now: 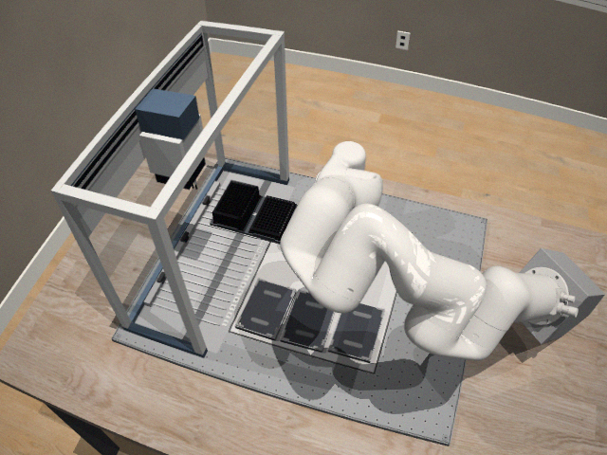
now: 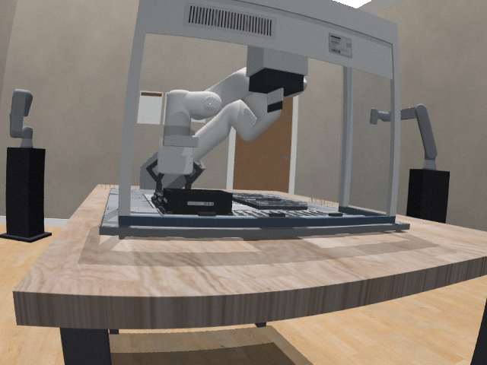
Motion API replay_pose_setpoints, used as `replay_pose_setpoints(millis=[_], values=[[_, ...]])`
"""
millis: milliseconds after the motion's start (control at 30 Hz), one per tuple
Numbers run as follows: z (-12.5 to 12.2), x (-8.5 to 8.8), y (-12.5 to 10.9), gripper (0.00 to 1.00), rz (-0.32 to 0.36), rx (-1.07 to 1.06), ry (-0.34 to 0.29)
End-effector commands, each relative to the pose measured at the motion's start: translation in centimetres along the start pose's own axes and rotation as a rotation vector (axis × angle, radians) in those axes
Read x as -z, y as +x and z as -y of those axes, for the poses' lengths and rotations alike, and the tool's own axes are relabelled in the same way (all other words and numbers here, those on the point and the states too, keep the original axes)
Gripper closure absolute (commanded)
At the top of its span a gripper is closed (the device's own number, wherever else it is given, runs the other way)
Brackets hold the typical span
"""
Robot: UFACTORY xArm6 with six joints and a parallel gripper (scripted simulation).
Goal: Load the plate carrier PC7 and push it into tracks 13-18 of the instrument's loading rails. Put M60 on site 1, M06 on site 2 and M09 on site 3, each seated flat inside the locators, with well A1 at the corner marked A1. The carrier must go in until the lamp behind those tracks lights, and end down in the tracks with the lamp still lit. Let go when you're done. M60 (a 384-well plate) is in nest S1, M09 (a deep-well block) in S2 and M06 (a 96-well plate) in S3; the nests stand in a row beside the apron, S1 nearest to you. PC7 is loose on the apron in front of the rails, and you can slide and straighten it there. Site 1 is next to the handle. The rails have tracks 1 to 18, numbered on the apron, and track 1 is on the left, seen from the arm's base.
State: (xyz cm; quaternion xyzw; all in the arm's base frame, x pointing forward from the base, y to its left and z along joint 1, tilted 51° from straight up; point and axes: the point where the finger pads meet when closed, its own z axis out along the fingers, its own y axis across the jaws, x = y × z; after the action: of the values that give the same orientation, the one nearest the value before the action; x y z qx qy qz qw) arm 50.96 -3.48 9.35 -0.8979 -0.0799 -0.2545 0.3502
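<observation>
The carrier PC7 (image 1: 254, 211) lies in the far tracks of the loading rails (image 1: 211, 264). The black deep-well block (image 1: 235, 204) sits on its inner end, with the black 96-well plate (image 1: 272, 216) right behind it. The handle end of the carrier is hidden under my arm. In the exterior view the block (image 2: 196, 201) stands at the left of the deck. My gripper (image 2: 173, 187) is open and points down just behind the block, with its fingers low at the carrier. I cannot tell whether they touch it. The gripper is hidden in the top view.
Three dark nests (image 1: 307, 320) lie in a row on the near side of the apron, with no plates in them. The white instrument frame (image 1: 161, 206) stands over the rails, its pipetting head (image 1: 167, 137) hanging above them. Small lamp blocks (image 2: 206, 214) behind the rails look dark.
</observation>
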Motion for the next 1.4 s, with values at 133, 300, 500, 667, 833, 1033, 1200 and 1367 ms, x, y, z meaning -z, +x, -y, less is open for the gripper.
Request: replay_pose_setpoints(millis=[133,300,500,667,833,1033,1200,1367], values=[[0.0,0.1,1.0,0.18,-0.003,0.001,-0.002],[0.0,0.1,1.4,0.18,-0.003,0.001,-0.002],[0.0,0.1,2.0,0.18,-0.003,0.001,-0.002],[0.0,0.1,2.3,0.18,-0.003,0.001,-0.002],[0.0,0.1,2.4,0.18,-0.003,0.001,-0.002],[0.0,0.1,2.5,0.18,-0.003,0.001,-0.002],[0.0,0.1,2.7,0.18,-0.003,0.001,-0.002],[0.0,0.1,2.8,0.18,-0.003,0.001,-0.002]])
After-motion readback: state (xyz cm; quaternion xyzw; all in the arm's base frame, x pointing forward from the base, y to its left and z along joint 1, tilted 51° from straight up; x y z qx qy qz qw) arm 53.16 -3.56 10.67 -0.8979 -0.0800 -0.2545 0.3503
